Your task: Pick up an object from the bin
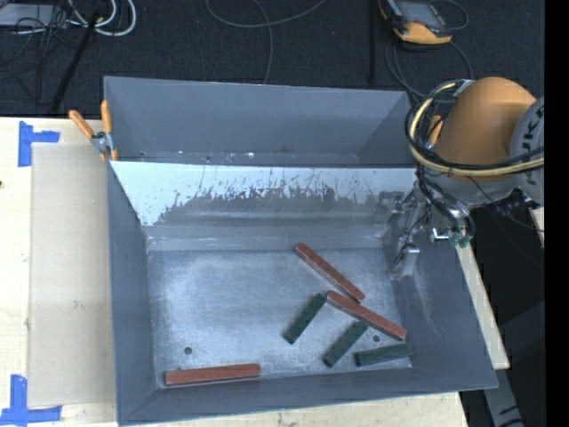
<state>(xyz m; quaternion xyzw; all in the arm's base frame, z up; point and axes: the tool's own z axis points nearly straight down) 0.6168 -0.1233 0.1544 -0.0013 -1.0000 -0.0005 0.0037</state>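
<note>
My gripper hangs at the right side of the bin, close to the right wall, its fingertips pointing down with nothing between them. The nearest thing is a reddish-brown flat stick lying diagonally on the floor to the gripper's left and slightly below. A second reddish-brown stick lies diagonally lower, in front of the gripper. Whether the fingers stand apart I cannot make out.
Three dark green sticks lie near the bin's front right: one at centre, one beside it, one by the front wall. Another reddish-brown stick lies flat along the front left edge.
</note>
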